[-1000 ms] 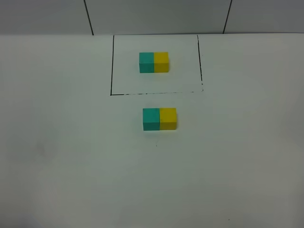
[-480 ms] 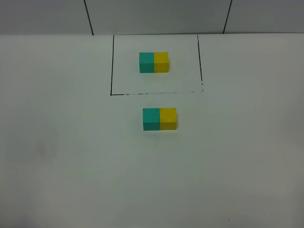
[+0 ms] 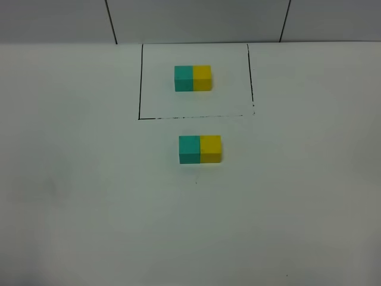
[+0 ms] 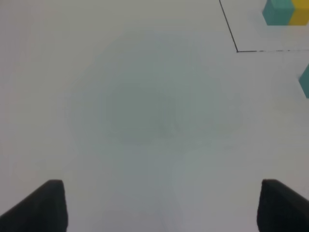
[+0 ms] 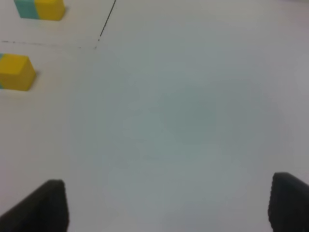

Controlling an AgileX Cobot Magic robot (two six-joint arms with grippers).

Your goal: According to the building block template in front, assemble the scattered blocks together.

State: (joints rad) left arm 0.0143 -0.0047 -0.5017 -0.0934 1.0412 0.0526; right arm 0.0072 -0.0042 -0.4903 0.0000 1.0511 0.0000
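The template [image 3: 193,78], a teal cube joined to a yellow cube, sits inside the black drawn rectangle [image 3: 140,89] at the back of the table. In front of it, outside the outline, the teal block [image 3: 189,149] and the yellow block [image 3: 211,148] stand touching side by side, teal on the left. No gripper shows in the exterior view. In the left wrist view my left gripper [image 4: 159,205] is open over bare table, with the template [image 4: 285,12] and the teal block's edge [image 4: 305,81] far off. In the right wrist view my right gripper [image 5: 166,205] is open, far from the yellow block [image 5: 17,71].
The table top [image 3: 89,196] is plain white. A grey wall with two dark vertical seams [image 3: 111,21] runs along the back edge.
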